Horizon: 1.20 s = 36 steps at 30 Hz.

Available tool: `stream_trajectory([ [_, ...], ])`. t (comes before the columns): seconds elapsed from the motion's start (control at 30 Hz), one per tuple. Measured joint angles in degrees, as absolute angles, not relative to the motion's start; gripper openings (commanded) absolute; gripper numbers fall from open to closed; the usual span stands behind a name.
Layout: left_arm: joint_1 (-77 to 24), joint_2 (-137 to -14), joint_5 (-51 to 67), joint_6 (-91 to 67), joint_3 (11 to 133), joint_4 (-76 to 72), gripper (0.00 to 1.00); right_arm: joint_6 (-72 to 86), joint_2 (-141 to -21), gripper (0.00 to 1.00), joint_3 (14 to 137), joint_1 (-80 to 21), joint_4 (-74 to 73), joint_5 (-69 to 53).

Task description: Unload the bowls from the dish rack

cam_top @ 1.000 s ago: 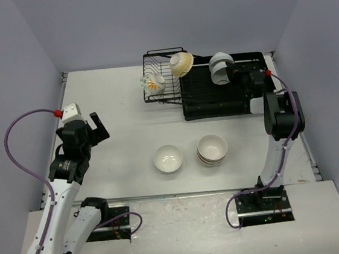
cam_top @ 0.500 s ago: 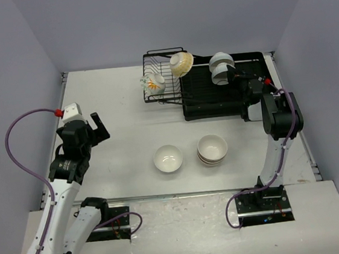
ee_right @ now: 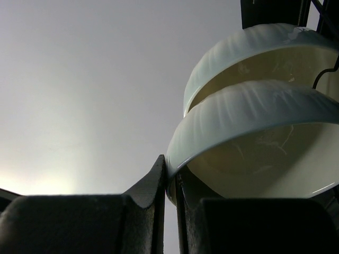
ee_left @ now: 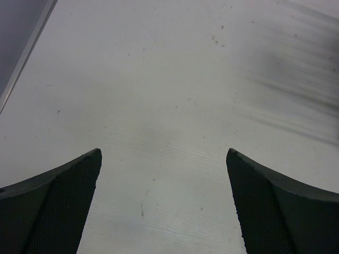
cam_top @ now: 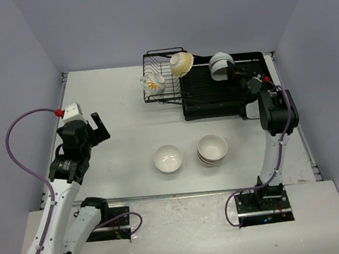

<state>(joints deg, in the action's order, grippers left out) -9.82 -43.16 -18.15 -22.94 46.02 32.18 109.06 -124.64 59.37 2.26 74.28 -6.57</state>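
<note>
Two fingers of the right gripper point(ee_right: 170, 174) are pressed together on the rim of the nearer white bowl point(ee_right: 254, 132), pinching it between them. A second white bowl point(ee_right: 249, 47) sits just behind it, both over the black tray of the dish rack point(cam_top: 215, 101). With jaws spread wide, the left gripper point(ee_left: 163, 156) hangs over the bare table point(ee_left: 169, 79), well apart from the rack

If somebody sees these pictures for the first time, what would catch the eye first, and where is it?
Most striking is the right gripper, shut on the rim of the nearer white bowl, with a second white bowl just behind it, at the far side of the dish rack. Next come the flowered bowl and the cream-yellow bowl in the wire slots. A single white bowl and a stack of bowls sit on the table.
</note>
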Motion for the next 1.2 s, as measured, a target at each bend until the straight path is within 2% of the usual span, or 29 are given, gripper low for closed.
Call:
stream_trajectory([
  [1.2, -9.82, -43.09, -16.38, -22.87, 46.0, 30.89, 1.0, 112.12, -123.15, 0.0, 61.08, 1.76, 72.93, -7.66],
])
